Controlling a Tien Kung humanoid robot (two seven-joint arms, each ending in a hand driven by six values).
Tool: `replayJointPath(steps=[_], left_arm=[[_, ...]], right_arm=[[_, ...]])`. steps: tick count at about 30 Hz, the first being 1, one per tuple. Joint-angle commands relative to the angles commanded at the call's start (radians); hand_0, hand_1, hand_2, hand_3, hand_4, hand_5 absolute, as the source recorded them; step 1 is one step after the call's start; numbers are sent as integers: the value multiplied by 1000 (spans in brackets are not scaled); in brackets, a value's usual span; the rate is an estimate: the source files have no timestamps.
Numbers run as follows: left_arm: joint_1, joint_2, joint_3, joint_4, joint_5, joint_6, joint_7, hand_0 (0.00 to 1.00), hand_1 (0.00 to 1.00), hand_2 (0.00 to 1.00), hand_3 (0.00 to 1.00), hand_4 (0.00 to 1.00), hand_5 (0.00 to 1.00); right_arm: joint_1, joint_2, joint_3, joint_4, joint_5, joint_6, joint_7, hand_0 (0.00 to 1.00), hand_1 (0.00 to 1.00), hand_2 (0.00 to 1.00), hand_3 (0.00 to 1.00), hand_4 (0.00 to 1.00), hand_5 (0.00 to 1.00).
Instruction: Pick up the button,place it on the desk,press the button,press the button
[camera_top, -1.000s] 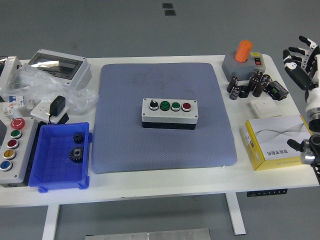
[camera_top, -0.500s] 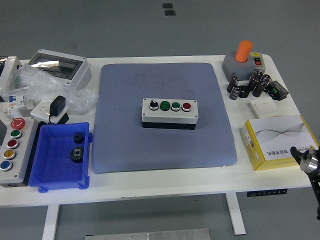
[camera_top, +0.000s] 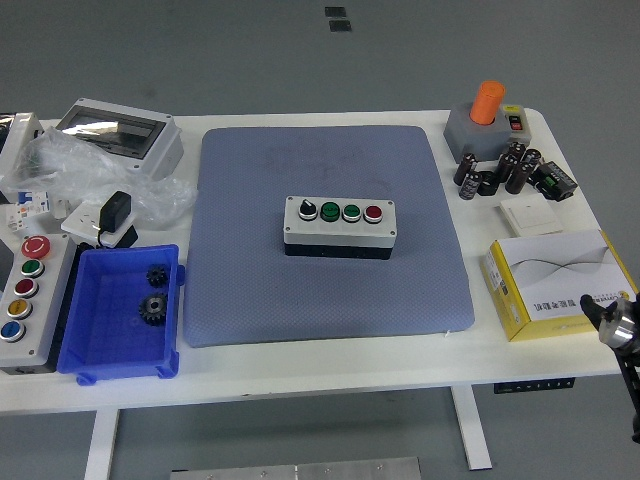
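Grey floor surrounds a white table (camera_top: 330, 362), and a blue-grey mat (camera_top: 325, 290) covers its middle. On the mat's centre sits the button box (camera_top: 339, 226), a grey four-control station with a black selector knob, two green buttons and a red button (camera_top: 373, 212) in a row. It rests flat on the mat, untouched, which suggests the placing step is done and the pressing steps are what is in hand or just finished; the pictures alone cannot settle which.

Only a small part of the right arm (camera_top: 617, 325) shows at the table's right edge, near the front corner, just beside a yellow-and-white carton (camera_top: 553, 283). Its hand is not visible, so I cannot tell how its fingers are set. No left arm appears.

If a press is still due, the hand has to travel from that edge in over the mat and come down with one fingertip on a single cap, clear of its neighbours.

Along the left edge lie a blue bin (camera_top: 100, 335) holding two dark gears, a second button station (camera_top: 25, 290) with coloured buttons, and a plastic enclosure (camera_top: 125, 135). At the far right corner stand an orange-handled switch (camera_top: 488, 118) and a cluster of dark capacitors (camera_top: 497, 170).
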Motion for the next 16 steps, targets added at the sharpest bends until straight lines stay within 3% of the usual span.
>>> replayJointPath(steps=[7, 16], left_arm=[[-1, -2, -37, 4, 38, -3, 1, 669, 659, 565, 623, 711, 238], [-9, 5, -14, 13, 22, -10, -31, 667, 660, 566, 623, 702, 249]], right_arm=[[-7, 0, 0, 11, -13, -4, -7, 851, 785, 801, 790, 924, 857], [-5, 6, 4, -7, 118, 45, 58, 844, 781, 798, 788, 920, 843]])
